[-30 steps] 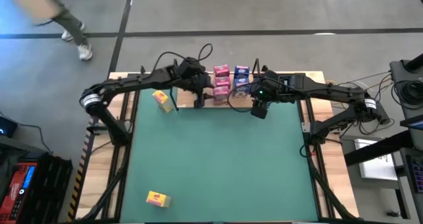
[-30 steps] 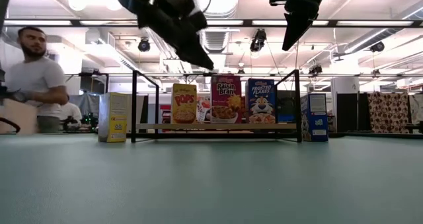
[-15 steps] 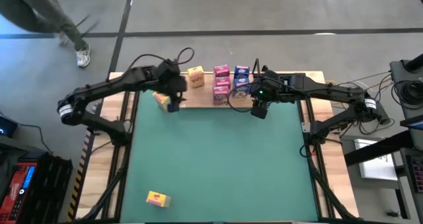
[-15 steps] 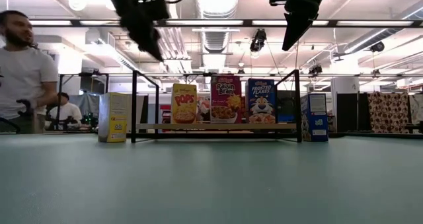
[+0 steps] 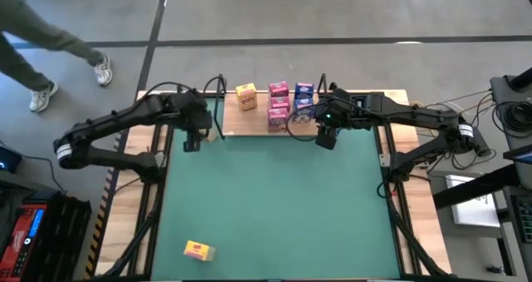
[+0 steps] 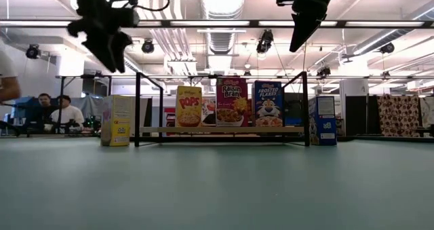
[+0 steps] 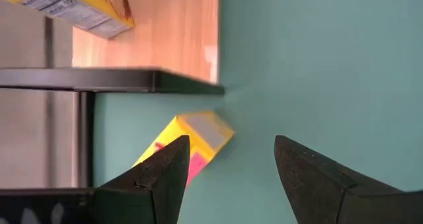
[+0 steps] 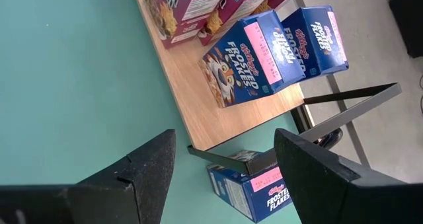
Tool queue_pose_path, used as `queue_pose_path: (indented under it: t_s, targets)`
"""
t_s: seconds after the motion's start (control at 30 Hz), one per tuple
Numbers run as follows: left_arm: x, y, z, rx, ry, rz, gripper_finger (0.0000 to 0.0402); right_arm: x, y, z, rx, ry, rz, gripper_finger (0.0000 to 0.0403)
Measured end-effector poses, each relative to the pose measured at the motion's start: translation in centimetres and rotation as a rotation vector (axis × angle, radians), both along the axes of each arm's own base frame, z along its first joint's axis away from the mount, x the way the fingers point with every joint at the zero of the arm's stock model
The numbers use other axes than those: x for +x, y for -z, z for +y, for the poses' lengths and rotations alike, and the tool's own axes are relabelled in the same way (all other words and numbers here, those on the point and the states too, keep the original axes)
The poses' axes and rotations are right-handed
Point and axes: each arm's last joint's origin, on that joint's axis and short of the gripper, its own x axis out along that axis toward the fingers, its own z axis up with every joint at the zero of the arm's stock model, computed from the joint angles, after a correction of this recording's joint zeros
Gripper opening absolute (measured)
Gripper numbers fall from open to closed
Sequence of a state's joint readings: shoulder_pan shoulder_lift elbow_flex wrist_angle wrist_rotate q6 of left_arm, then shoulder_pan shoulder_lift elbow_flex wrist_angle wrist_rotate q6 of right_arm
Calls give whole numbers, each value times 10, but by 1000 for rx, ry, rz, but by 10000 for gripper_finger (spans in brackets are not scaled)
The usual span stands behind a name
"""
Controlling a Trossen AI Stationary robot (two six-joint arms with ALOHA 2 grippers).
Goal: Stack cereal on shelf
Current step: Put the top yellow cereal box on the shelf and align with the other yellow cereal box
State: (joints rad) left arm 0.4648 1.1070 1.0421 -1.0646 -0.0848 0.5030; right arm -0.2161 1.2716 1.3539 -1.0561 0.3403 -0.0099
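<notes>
The shelf (image 5: 249,124) stands at the table's far edge. On its board stand a yellow box (image 5: 245,95), three pink boxes (image 5: 278,106) and two blue boxes (image 5: 303,99). One yellow box (image 7: 188,141) stands on the green table just left of the shelf, and it also shows in the low view (image 6: 116,120). A blue box (image 6: 325,120) stands right of the shelf. Another yellow box (image 5: 199,250) lies near the near left corner. My left gripper (image 5: 193,139) hovers open above the yellow box left of the shelf. My right gripper (image 5: 326,136) hovers open by the shelf's right end.
The shelf's black wire uprights (image 6: 136,108) rise at both ends, close to both grippers. Wide bare green table (image 5: 274,207) lies between the shelf and the near edge. A person (image 5: 50,41) walks on the floor beyond the far left corner; people sit in the room behind (image 6: 57,111).
My left gripper has drawn back from above the shelf's left end toward the table's left edge and a little toward the near edge, leaving the yellow box standing on the shelf. The person has walked off to the left.
</notes>
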Motion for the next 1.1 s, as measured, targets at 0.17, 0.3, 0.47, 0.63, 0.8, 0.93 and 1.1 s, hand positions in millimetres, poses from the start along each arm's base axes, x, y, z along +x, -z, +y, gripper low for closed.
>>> queue_pose_path:
  t_s: [0.17, 0.3, 0.47, 0.63, 0.8, 0.93, 1.1]
  targets:
    - [-3, 11, 3, 139, 67, 53, 208, 0, 0, 0, 0, 0, 0, 244]
    - [-3, 22, 12, 172, 74, 98, 225, 0, 0, 0, 0, 0, 0, 244]
    - [-2, 28, 23, 179, 89, 135, 244, 0, 0, 0, 0, 0, 0, 244]
    - [2, 38, 34, 146, 109, 182, 253, 0, 0, 0, 0, 0, 0, 244]
    - [3, 46, 46, 138, 112, 225, 253, 0, 0, 0, 0, 0, 0, 244]
    - [2, 52, 55, 105, 91, 225, 254, 0, 0, 0, 0, 0, 0, 244]
    - [1, 51, 58, 92, 85, 205, 254, 0, 0, 0, 0, 0, 0, 244]
